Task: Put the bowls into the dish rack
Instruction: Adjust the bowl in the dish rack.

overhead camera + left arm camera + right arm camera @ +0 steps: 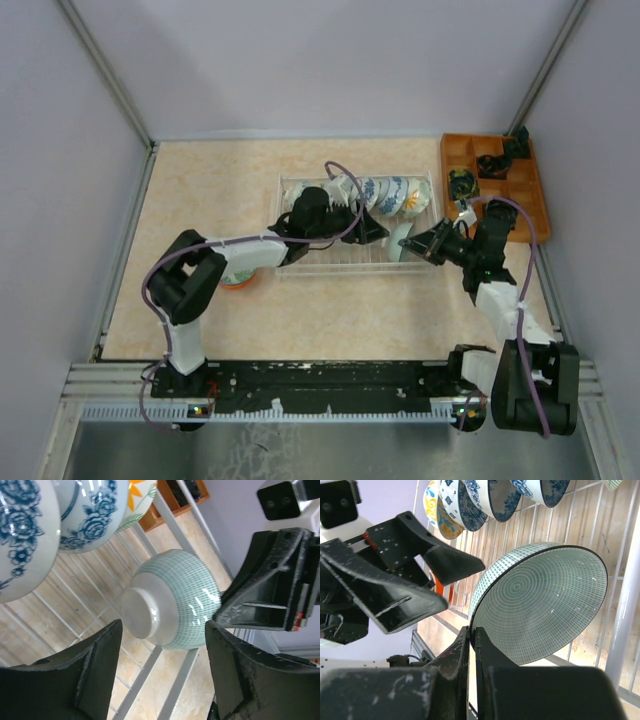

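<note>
Top view: rack (345,271) sits mid-table w/ a row of bowls (385,195) on edge along its far side. Green bowl (402,243) is at the rack's right end, betw. left gripper (377,232) and right gripper (425,245). Orange bowl (238,283) lies outside the rack, partly under the left arm. Can't read the fingers from here.

Left wrist: left gripper (162,627) spread wide, grasping nothing. Green bowl (172,600) shows foot-first just beyond it, over the wires.

Right wrist: right gripper (472,635) clenched on green bowl (540,600) at the rim. Only this cam shows the bowl's inside and the pinch.

Step, prob.: seating the green bowl. Next: lower it on edge into a slot w/o knocking neighbours, then release.
</note>
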You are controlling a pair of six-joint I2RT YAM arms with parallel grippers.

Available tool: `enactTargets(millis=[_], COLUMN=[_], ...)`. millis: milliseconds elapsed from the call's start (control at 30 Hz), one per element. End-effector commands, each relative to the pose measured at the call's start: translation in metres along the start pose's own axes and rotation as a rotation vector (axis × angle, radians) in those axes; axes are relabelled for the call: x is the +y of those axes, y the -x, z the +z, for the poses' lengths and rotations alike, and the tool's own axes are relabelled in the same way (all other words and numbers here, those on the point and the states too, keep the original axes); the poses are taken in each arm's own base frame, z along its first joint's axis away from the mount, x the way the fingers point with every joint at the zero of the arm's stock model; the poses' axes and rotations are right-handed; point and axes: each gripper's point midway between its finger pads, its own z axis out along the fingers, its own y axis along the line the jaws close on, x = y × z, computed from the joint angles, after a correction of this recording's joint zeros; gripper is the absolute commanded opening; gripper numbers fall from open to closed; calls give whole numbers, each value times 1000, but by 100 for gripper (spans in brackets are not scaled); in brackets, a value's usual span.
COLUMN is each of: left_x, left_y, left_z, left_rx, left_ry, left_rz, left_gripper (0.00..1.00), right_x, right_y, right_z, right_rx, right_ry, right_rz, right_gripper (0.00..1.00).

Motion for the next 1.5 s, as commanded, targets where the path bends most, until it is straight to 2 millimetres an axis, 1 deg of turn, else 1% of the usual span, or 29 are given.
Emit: enactTargets(millis=[0, 100, 233, 400, 500, 600, 700, 767, 900, 1067, 1267, 1433, 1467], left_x=[12, 18, 19, 16, 14, 8, 6, 10, 15, 14, 4, -2, -3], left_y=[1, -4, -8, -4, 3, 8, 8, 5, 2, 2, 7, 3, 2], left_z=[12, 21, 26, 26, 24, 24, 31, 34, 36, 41, 42, 42, 41], left_rx=[1, 17, 17, -12, -43, -65, -57, -52, -61, -79, -119, -106, -105], left_ry=[-14, -32, -71, -108, -122, -156, -180, -177, -164, -180, -249, -272, -276], left_rz=[16, 17, 9, 0, -1, -12, -34, -47, -60, -67, -84, -85, -81], left_gripper=[75, 78, 79, 79, 79, 79, 79, 79, 80, 80, 80, 80, 80], right_x=[4, 3, 2, 1, 1, 0, 0, 0, -1, -2, -3, -3, -3], right_y=[-26, -26, -26, -26, -27, -26, -25, -25, -23, -23, -25, -24, -24], right_z=[-6, -6, -6, -6, -6, -7, -8, -8, -9, -9, -10, -11, -11], right_rx=[102, 102, 103, 107, 109, 107, 103, 101, 92, 90, 94, 89, 87], right_ry=[23, 20, 16, 15, 13, -5, -13, -18, -31, -36, -42, -48, -52], right_rz=[66, 64, 63, 60, 58, 46, 38, 34, 25, 23, 22, 19, 18], right_gripper=[0, 0, 0, 0, 0, 0, 0, 0, 0, 0, 0, 0, 2])
